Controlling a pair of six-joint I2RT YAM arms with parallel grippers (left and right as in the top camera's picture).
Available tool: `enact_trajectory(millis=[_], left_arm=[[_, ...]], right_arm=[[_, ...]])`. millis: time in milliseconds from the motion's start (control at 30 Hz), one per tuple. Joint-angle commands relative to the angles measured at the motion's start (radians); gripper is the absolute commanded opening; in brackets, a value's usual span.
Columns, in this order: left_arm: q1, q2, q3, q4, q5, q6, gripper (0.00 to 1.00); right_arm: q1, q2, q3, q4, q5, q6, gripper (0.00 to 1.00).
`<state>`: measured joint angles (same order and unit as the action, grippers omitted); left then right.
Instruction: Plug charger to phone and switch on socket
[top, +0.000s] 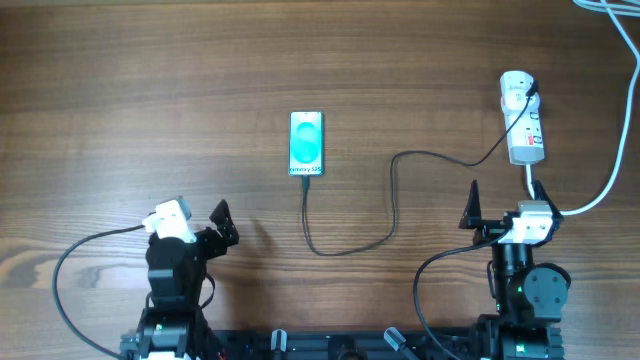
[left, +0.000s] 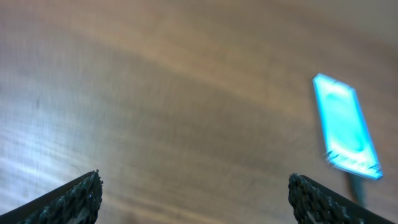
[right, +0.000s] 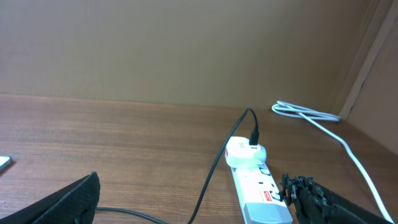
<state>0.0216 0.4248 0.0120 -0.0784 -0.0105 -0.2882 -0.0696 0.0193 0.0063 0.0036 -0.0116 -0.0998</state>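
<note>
The phone (top: 307, 142) lies flat at the table's middle with its cyan screen lit. It also shows, blurred, in the left wrist view (left: 346, 127). The thin black charger cable (top: 392, 195) runs from the phone's bottom edge, loops toward me, then goes up to a white adapter on the socket (top: 523, 125) at the right. The cable tip touches the phone's bottom edge. My left gripper (top: 224, 224) is open and empty, left of and nearer than the phone. My right gripper (top: 504, 203) is open and empty just before the socket's near end (right: 258, 190).
A thick white cord (top: 612, 170) runs from the socket's near end, curves right and goes up past the table's far right corner; it also shows in the right wrist view (right: 311, 116). A brown wall stands behind the table.
</note>
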Motion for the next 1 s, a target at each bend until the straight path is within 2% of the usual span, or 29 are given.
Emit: enact_trajectory(millis=[0,500,633,967], left_arm=[[0.002,-0.105,-0.006,-0.002,0.032,0.076,1.0],[0.002,-0.424,-0.006,-0.001,0.018,0.259,1.0],[0.004,-0.422,-0.006,0.003,-0.026,0.259,1.0],[0.003,-0.422,-0.006,0.003,0.002,0.258,1.0]], right_arm=[[0.005,-0.014,-0.002,0.002,-0.012,-0.005,1.0],[0.005,-0.014,-0.002,0.002,-0.012,-0.005,1.0],[0.005,-0.014,-0.002,0.002,-0.012,-0.005,1.0],[0.005,-0.014,-0.002,0.002,-0.012,-0.005,0.99]])
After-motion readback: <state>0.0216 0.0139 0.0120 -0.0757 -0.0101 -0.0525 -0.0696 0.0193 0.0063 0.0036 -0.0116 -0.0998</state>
